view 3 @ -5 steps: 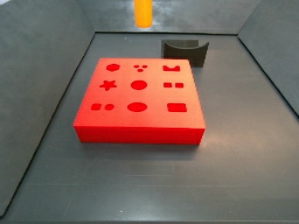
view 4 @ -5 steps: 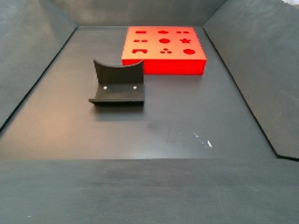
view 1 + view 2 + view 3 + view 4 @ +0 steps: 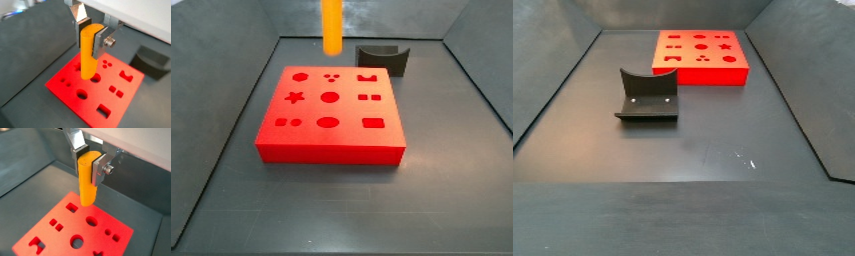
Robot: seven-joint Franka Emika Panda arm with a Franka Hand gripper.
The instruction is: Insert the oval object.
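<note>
My gripper [image 3: 89,37] is shut on the upper part of the oval object [image 3: 87,62], a long orange-yellow peg that hangs upright from the fingers. Both wrist views show this grip; the gripper [image 3: 89,168] and peg [image 3: 87,190] are high above the red block [image 3: 73,228]. The red block [image 3: 93,95] has several shaped holes in its top. In a side view the peg [image 3: 331,25] hangs from above the frame, over the far end of the block [image 3: 329,115], not touching it. The gripper itself is out of both side views.
The dark fixture [image 3: 385,58] stands on the floor beyond the block's far right corner; it also shows in a wrist view [image 3: 152,60] and a side view [image 3: 647,95]. The red block [image 3: 700,57] lies in a grey walled bin.
The peg has come down further into the side view, closer to the red block. The block and fixture have not moved.
</note>
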